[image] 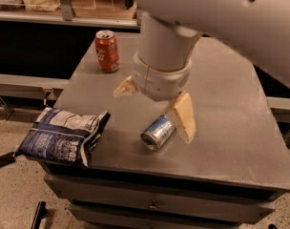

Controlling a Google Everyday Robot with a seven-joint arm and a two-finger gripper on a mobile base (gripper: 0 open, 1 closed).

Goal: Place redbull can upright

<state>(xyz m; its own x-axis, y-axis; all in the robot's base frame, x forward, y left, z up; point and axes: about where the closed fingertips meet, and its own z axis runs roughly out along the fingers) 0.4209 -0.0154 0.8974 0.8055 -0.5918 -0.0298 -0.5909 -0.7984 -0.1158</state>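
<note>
The redbull can (157, 132) lies on its side on the grey table (231, 128), near the front edge, its silver top facing front-left. My gripper (152, 114) hangs just above it, open. One cream finger (123, 87) points left, away from the can. The other finger (183, 117) covers the can's far end. The big grey arm fills the top of the view and hides the table behind it.
An orange-red soda can (107, 50) stands upright at the table's back left. A dark blue chip bag (64, 135) lies over the front-left edge. Drawers sit below the tabletop. A shelf and counter run along the back.
</note>
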